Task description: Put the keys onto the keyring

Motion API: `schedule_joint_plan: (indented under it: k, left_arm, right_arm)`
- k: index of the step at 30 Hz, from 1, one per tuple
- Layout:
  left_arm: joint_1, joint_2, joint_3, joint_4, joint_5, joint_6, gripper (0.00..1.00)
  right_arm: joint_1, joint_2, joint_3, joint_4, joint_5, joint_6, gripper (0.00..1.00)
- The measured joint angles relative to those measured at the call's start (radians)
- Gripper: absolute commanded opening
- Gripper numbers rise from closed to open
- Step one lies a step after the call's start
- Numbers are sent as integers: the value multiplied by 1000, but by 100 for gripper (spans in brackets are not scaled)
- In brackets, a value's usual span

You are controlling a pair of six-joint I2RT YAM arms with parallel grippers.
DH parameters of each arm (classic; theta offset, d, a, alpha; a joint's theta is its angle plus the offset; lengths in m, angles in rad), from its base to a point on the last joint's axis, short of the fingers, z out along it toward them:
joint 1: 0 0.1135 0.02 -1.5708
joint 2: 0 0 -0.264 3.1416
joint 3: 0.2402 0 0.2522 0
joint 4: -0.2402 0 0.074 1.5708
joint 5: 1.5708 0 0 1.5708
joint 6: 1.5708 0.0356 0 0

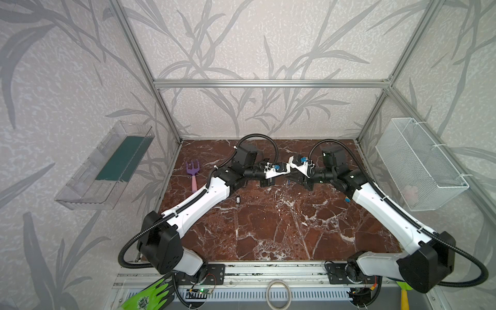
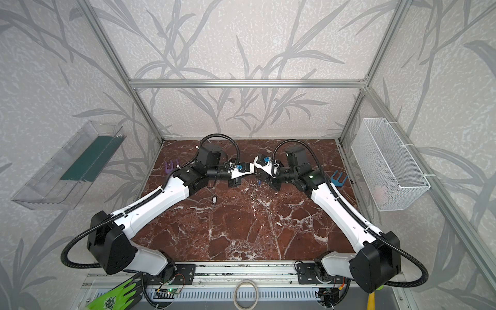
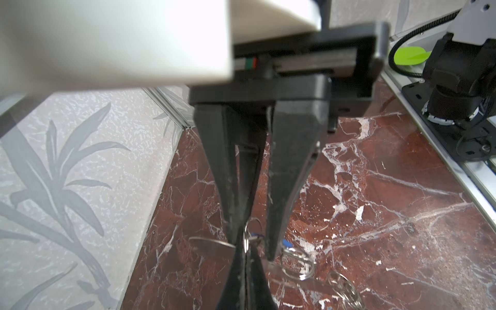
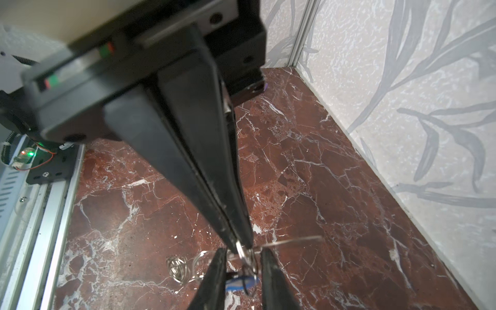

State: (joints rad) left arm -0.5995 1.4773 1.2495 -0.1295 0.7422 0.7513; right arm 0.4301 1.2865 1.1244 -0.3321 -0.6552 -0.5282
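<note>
Surface: red-brown marble-pattern table with white veins; pale walls printed with grey leaves, aluminium frame.
Left gripper: black tapered jaws pressed together, pinching a small wire loop at the edge of the keyring.
Right gripper: jaws apart, one on each side of the left tips, holding nothing.
Keyring: thin grey metal plate, edge-on and raised off the table. It shows in the wrist views only; in both top views the two grippers hide it, mid-table toward the back.
Blue-tag key: hangs under the pinched loop, between the right jaws; only a blue speck in both top views.
Black-and-white key: flat on the table beside the left arm, well apart from the grippers; seen in both top views only.
Spare loops: shiny wire rings near the grippers; whether they hang from the plate cannot be told.
Writing: print on green glove too small to read.
</note>
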Motion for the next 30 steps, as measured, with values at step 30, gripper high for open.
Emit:
schedule_joint_plan:
  k: [30]
  left_arm:
    - [61, 0, -196, 613, 151, -353, 0]
  right_arm:
    - [-95, -40, -87, 388, -167, 280, 13]
